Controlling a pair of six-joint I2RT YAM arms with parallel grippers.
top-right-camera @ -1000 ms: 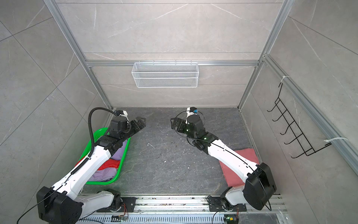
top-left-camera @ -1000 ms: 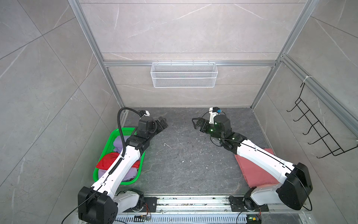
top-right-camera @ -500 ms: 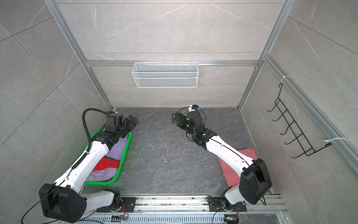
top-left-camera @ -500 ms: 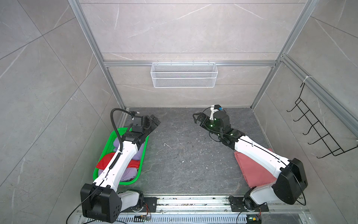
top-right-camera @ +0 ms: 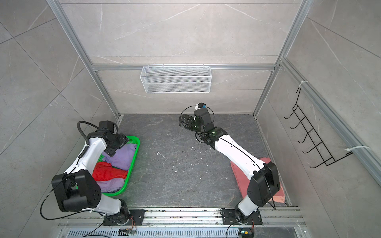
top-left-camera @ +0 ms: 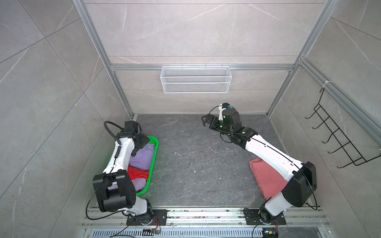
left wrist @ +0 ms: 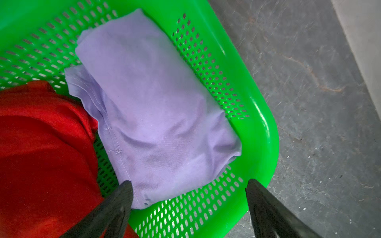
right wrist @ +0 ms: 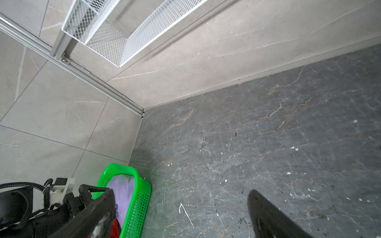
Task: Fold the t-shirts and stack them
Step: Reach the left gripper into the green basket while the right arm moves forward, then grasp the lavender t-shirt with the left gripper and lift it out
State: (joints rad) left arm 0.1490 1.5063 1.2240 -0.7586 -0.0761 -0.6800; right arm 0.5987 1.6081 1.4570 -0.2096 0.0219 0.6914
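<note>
A green basket (top-left-camera: 154,153) (top-right-camera: 136,152) (left wrist: 257,123) at the left holds crumpled t-shirts: a lavender one (top-left-camera: 143,157) (top-right-camera: 121,157) (left wrist: 148,99), a red one (top-left-camera: 138,173) (top-right-camera: 107,174) (left wrist: 41,154) and another lavender one (top-left-camera: 139,183) (top-right-camera: 111,184). My left gripper (top-left-camera: 142,143) (top-right-camera: 117,144) (left wrist: 188,184) hangs open just above the far lavender shirt, gripping nothing. A salmon-pink t-shirt (top-left-camera: 266,177) (top-right-camera: 240,177) lies folded at the right, partly under the right arm. My right gripper (top-left-camera: 206,121) (top-right-camera: 183,121) (right wrist: 181,193) is open and empty above the back of the floor.
A white wire basket (top-left-camera: 195,82) (right wrist: 115,31) hangs on the back wall. A black hook rack (top-left-camera: 338,142) is fixed to the right wall. Dark stone floor (top-left-camera: 195,160) lies between the green basket and the pink shirt. The arm bases sit on a front rail (top-left-camera: 206,214).
My left gripper has swung left and down from over the floor to over the basket, its jaws narrowing slightly. The right gripper has drawn back a little toward the rear wall, still open.
</note>
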